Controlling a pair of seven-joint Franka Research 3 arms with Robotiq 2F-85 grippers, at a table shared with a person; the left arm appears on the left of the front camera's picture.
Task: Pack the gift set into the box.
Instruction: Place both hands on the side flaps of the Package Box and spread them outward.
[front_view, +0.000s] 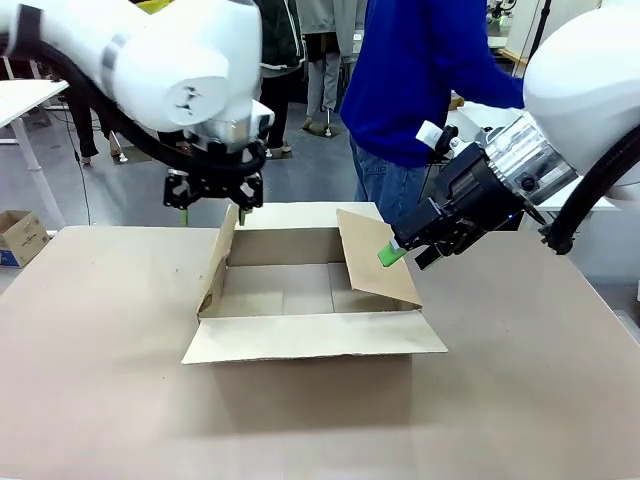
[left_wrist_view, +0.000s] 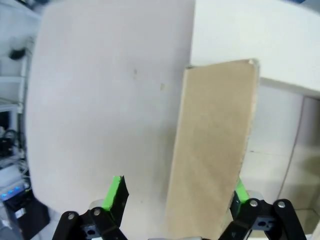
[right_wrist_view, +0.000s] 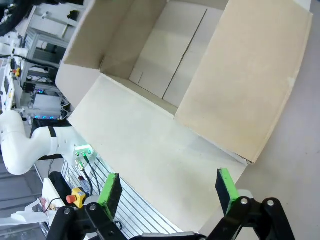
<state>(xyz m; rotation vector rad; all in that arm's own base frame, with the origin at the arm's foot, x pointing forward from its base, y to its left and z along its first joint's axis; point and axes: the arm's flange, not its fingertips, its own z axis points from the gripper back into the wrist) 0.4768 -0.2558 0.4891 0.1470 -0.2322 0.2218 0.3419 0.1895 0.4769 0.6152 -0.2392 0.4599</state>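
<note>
Cardboard carton (front_view: 310, 338) sits open on the counter (front_view: 100, 350), just below my left fingers (left_wrist_view: 115, 192), which are spread wide with its raised left flap (left_wrist_view: 215, 150) lined up between them; my right fingers (right_wrist_view: 226, 187) are released too, beside the tilted right flap (right_wrist_view: 245, 85)

I read box (front_view: 300, 290) at table (front_view: 100, 350) centre. Front flap (front_view: 310, 338) folded out above table at 6 o'clock. Left flap (front_view: 218, 262) upright at 9, between fingers of left gripper (front_view: 213, 212) above. Right flap (front_view: 372, 262) tilted at 3, right gripper (front_view: 405, 255) just beside. Person (front_view: 420, 80) behind at 12. Small carton (front_view: 16, 236) on floor, far 9.
</note>
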